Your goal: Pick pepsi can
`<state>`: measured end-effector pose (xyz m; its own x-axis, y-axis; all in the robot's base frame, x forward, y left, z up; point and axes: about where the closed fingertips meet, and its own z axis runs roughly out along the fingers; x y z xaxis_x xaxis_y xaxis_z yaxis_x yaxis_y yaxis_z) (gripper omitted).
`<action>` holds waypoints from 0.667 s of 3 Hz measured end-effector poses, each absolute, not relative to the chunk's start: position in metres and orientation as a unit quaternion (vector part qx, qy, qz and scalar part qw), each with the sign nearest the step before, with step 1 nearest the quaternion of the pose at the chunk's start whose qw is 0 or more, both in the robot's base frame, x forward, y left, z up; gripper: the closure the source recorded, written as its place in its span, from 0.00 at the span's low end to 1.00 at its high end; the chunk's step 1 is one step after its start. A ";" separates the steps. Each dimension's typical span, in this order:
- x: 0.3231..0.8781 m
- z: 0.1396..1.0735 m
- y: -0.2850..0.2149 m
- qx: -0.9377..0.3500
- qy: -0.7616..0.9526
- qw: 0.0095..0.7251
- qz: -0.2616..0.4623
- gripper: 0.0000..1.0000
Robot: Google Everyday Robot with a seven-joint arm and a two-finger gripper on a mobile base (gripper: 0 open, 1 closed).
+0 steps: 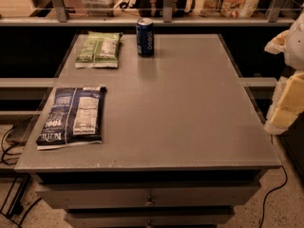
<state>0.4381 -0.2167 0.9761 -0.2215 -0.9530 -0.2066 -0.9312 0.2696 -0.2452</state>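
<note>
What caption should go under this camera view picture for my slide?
Pepsi can upright at the table's far edge, green bag beside it, blue bag front-left, pincer at the picture's right edge.

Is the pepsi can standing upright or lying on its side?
Upright: the pepsi can stands on its base, silver top up. The gripper is at the right edge of view, away from it.

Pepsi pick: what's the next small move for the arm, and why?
Probably swing the gripper left and forward toward the pepsi can. The gripper is at the right edge of the view, beside the table and far from the can, which stands upright near the table's far edge. The green bag and the blue chip bag both lie left of that path.
</note>
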 end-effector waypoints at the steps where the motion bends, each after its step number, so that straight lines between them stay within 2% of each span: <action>1: 0.438 0.976 -0.217 -0.603 0.781 0.159 -0.034 0.00; 2: 0.447 0.978 -0.219 -0.590 0.784 0.191 -0.010 0.00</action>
<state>0.4471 -0.2189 0.9777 -0.2303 -0.9294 -0.2884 -0.9218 0.3033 -0.2415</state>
